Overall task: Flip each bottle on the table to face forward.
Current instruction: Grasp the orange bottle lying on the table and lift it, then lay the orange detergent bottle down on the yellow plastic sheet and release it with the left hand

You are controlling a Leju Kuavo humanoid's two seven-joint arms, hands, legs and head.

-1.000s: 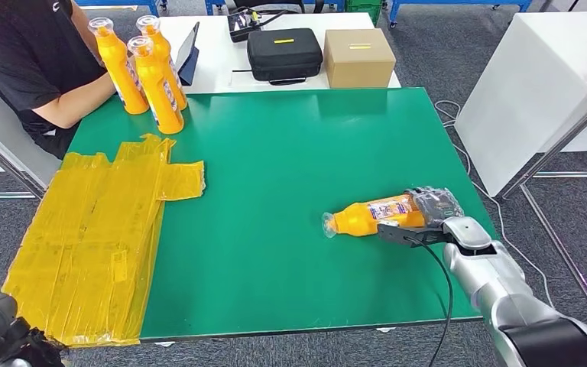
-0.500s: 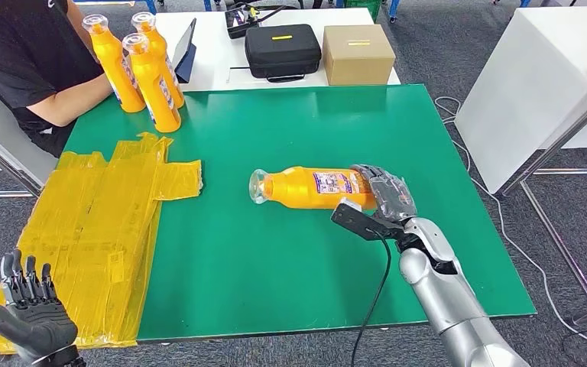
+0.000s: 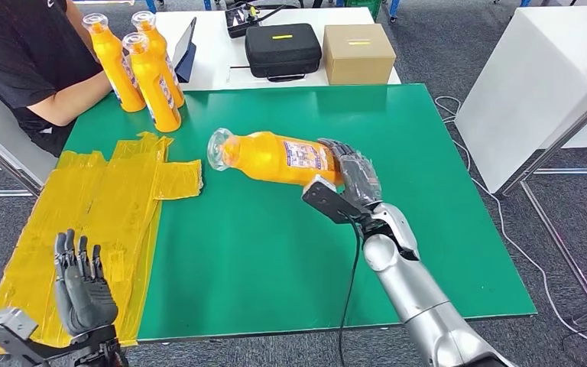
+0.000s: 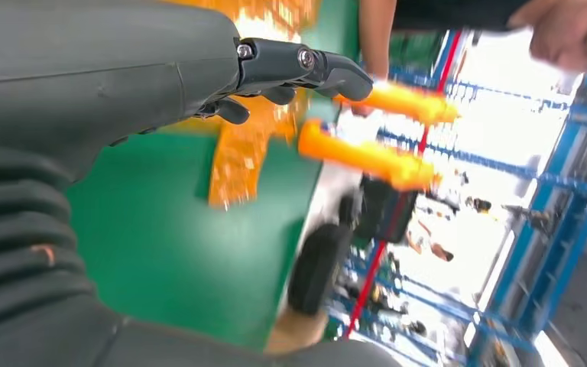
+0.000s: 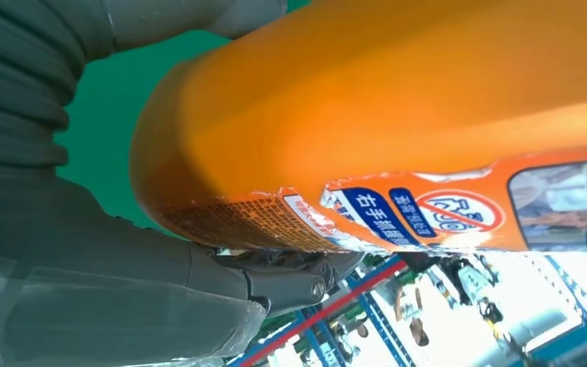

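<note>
All told, counted four orange bottles. Saw one bottle (image 3: pixel 275 158) gripped at its base end by the right hand (image 3: pixel 349 177), over the middle of the green table (image 3: pixel 275 252). Found it on its side, nearly level, with the clear cap end pointing toward the robot's left and the printed label turned upward. Could tell that it hung well above the table. In the right wrist view, saw the same bottle (image 5: pixel 397 115) pressed close against the palm, with the dark fingers (image 5: pixel 290 279) wrapped under its label.

Noted the left hand (image 3: pixel 84 287) raised at the near left corner, holding nothing, with its fingers straight and slightly apart. Placed it over the near edge of a crumpled yellow plastic sheet (image 3: pixel 92 222), which covered the left side of the table.

Observed the other three bottles (image 3: pixel 151 80) standing upright and close together at the far left corner of the table, just beside the forearm of a seated person (image 3: pixel 23 53) in a black shirt.

Behind the green table, noticed a white table (image 3: pixel 214 53) bearing a black case (image 3: pixel 283 50) and a cardboard box (image 3: pixel 359 53) side by side.
</note>
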